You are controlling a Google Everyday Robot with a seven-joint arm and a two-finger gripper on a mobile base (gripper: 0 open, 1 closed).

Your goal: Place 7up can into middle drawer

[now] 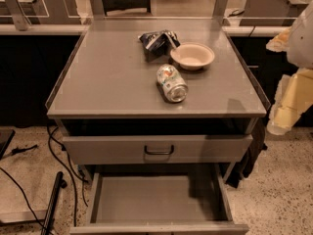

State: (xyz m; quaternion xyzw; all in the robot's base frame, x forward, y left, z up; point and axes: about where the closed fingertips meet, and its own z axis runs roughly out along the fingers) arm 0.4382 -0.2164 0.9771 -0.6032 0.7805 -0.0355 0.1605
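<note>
The 7up can [171, 82] lies on its side on the gray cabinet top [107, 77], just in front of the cream bowl. It is silver-white with a green band and a red spot. The middle drawer [156, 199] is pulled out below, and its flat gray floor is bare. My gripper [283, 112] hangs at the right edge of the view, beyond the cabinet's right side. It is well to the right of the can, about level with the can in the view, and nothing shows in it.
A cream round bowl [192, 56] and a dark foil snack bag [157, 41] sit behind the can. A shut drawer front with a black bar handle [159, 151] is above the open drawer. Black cables [58, 160] trail on the floor at left.
</note>
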